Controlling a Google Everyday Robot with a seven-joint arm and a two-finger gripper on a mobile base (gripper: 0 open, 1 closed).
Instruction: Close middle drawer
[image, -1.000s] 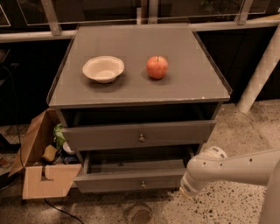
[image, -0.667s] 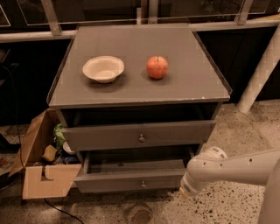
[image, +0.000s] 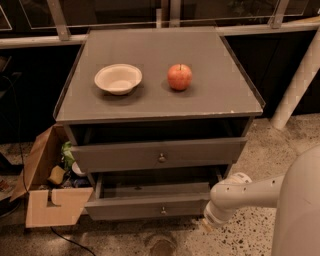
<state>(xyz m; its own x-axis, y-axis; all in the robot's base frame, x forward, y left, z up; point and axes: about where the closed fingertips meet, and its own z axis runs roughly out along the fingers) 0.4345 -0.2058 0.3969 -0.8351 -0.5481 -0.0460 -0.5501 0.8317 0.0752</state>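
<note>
Grey flat-fronted middle drawer (image: 135, 208) open, fingers (image: 209, 221) at rt corner, grip state unclear.

Nothing in view carries any text, label, brand, number or sign that can be read. The end effector (image: 212, 219) is at about 5 o'clock in the camera view, at the tip of the white arm (image: 250, 192). It is just beside the right end of the middle drawer (image: 150, 208) front. Whether it touches the front cannot be told.
</note>
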